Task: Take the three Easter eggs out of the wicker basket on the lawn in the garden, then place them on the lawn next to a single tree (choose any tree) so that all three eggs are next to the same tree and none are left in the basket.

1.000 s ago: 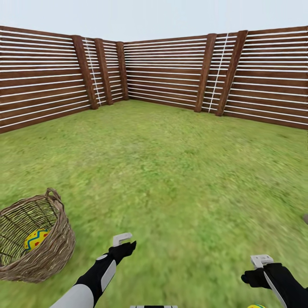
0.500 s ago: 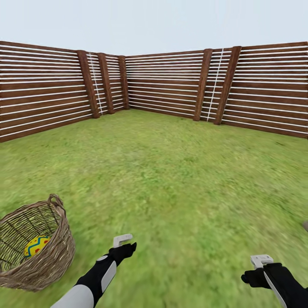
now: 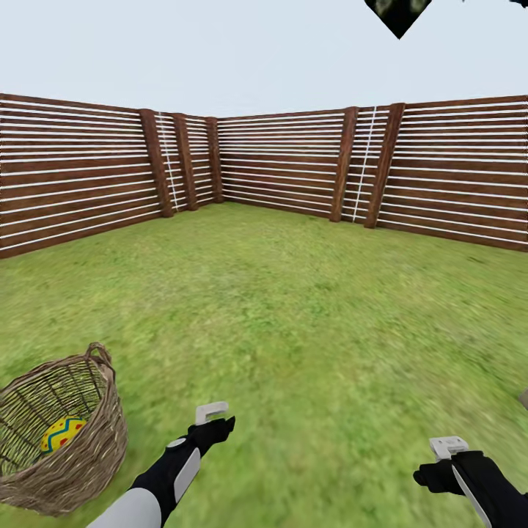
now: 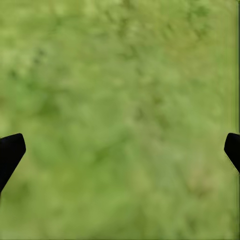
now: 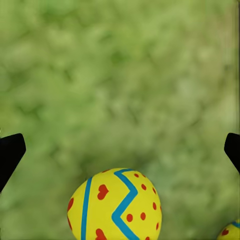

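You are looking out over the lawn (image 3: 293, 308) toward a slatted wooden fence (image 3: 279, 165) that is closing off the far side under a pale sky. The wicker basket (image 3: 70, 469) is sitting upright on the grass at the lower left of your head view, and one Easter egg (image 3: 62, 433) is lying inside it, near the bottom. Your left hand (image 3: 213, 422) is hanging over bare grass just to the right of the basket, apart from it; in the left wrist view its fingertips (image 4: 10, 152) are standing wide apart at the two edges with nothing but grass between them. Your right hand (image 3: 444, 469) is hovering low at the right side, well apart from the basket. Its fingertips (image 5: 10, 152) are spread just as wide and gripping nothing. A second egg (image 5: 115, 206) is lying on the grass in the right wrist view, and a sliver of a third egg (image 5: 230, 231) is peeking in at the frame's corner beside it. A dark, blocky patch of leaves (image 3: 398, 13) is dangling at the top edge of your head view.
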Motion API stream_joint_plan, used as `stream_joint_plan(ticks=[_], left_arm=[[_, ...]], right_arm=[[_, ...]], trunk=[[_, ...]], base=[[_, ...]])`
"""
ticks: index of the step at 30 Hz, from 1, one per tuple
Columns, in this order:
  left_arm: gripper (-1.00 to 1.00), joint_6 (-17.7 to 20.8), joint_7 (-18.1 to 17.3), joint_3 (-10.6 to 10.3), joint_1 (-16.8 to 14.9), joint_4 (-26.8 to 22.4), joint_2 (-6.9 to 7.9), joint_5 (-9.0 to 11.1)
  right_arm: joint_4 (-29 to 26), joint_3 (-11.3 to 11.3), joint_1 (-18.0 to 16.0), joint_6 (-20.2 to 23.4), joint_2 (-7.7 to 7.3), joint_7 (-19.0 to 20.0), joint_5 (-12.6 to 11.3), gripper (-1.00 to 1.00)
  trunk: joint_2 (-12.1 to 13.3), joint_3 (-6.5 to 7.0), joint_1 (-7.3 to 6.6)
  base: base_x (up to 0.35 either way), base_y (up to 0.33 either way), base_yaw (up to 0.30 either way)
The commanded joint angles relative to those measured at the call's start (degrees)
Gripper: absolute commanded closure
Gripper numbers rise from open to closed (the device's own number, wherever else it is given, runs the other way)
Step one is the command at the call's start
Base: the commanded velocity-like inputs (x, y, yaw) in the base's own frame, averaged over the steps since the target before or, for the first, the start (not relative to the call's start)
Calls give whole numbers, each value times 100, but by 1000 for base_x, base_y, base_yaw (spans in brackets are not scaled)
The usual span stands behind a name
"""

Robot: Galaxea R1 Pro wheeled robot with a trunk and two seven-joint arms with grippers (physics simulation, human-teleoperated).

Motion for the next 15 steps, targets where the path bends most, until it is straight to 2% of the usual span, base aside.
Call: stream_joint_plan(ticks=[1, 15], left_arm=[[-100, 22, -39, 38, -2, -4, -4, 45], [-100, 22, -24, 43, -2, -2, -4, 45]], right_arm=[[-8, -18, -1, 25, 2, 43, 50, -100], [-16, -23, -1, 22, -3, 42, 45, -100]], trunk=[[0, 17, -4], [18, 328, -40]], base=[[0, 0, 0], [0, 0, 0]])
